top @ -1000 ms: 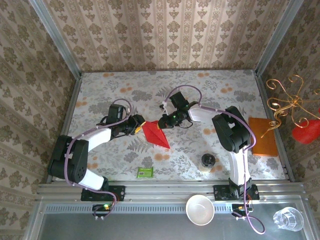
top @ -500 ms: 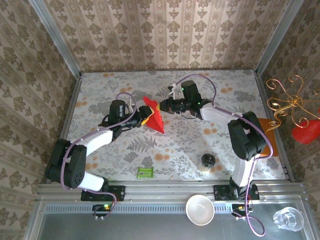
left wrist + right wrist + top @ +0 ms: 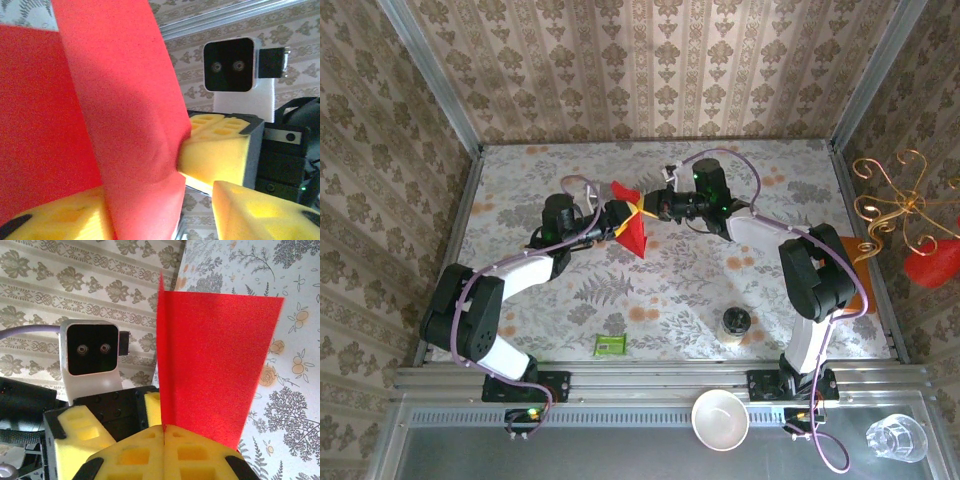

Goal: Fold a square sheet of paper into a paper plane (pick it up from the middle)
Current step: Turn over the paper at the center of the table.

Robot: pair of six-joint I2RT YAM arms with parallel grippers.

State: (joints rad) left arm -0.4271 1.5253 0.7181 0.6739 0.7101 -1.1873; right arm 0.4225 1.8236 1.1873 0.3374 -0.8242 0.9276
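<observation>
The square sheet of paper [image 3: 631,230] — already creased smaller and coming to a point — is hanging in the air over the far middle of the surface [image 3: 700,290], between the two arms. The right end effector [image 3: 164,434] is pinching it: its yellow foam fingers are pressing together with the red sheet rising out of the seam between them. The left end effector [image 3: 150,205] is standing with its fingers apart around a folded flap, one foam finger [image 3: 50,220] lying against the paper and the other showing a gap beside it, so it is not clamping. The paper is looking very light and thin, limp wherever it is single-layered, and likely to sag, curl or take an unwanted crease if squeezed in the wrong spot. It would probably tear if the arms were pulling apart. The foam should be gripping it without slipping, so the safest hold is probably along a doubled, creased edge, where the layers are lending some stiffness. As for containers, a white bowl [image 3: 720,420] is sitting on the near ledge between the arm bases with nothing showing inside. A clear glass [image 3: 897,437] at the near right corner is looking empty, though that is hard to confirm. A small lidded jar [image 3: 737,322] is standing on the surface by the right arm — its lid is hiding any contents.
</observation>
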